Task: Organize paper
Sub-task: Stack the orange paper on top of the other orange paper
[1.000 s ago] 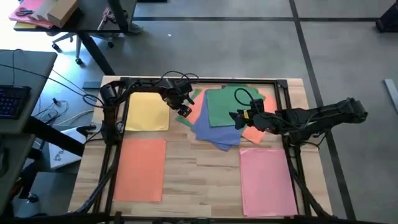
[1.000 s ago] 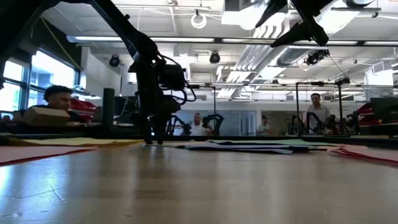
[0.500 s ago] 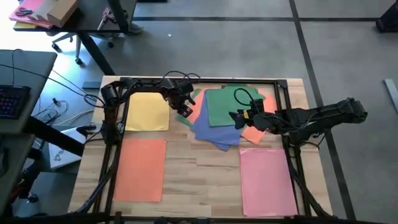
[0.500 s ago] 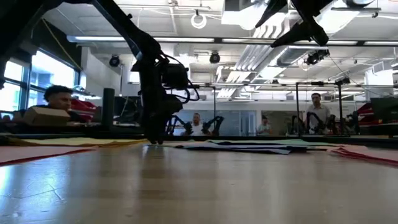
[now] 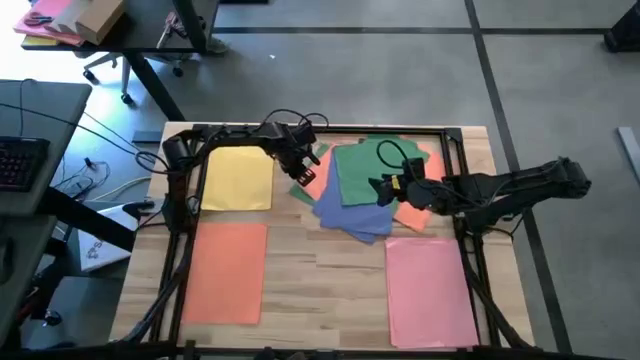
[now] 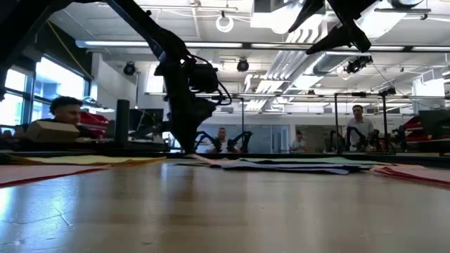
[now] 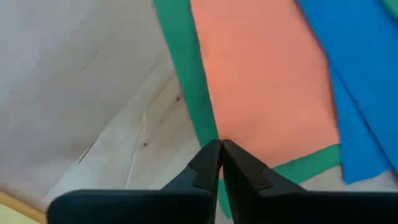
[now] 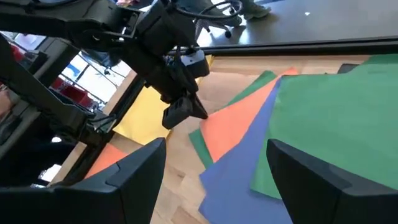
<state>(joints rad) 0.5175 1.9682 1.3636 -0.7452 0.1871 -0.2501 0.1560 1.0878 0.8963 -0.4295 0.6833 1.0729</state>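
I've got the left gripper (image 5: 303, 172) down at the left edge of the mixed pile (image 5: 365, 190) at the table's (image 5: 320, 270) far middle, fingers (image 7: 208, 165) pressed together at the corner where a green sheet (image 7: 186, 81) and an orange sheet (image 7: 261, 87) overlap. I can't tell whether anything is pinched between them. The right gripper (image 5: 383, 190) hangs above the pile's green top sheet (image 5: 362, 170), fingers (image 8: 130, 180) spread wide, holding nothing. Blue sheets (image 5: 350, 212) fan out under the green. Sorted singles lie apart: yellow sheet (image 5: 237, 180) far left, another orange one (image 5: 225, 272) near left, pink sheet (image 5: 430, 285) near right. People (image 6: 360, 126) are in the room behind.
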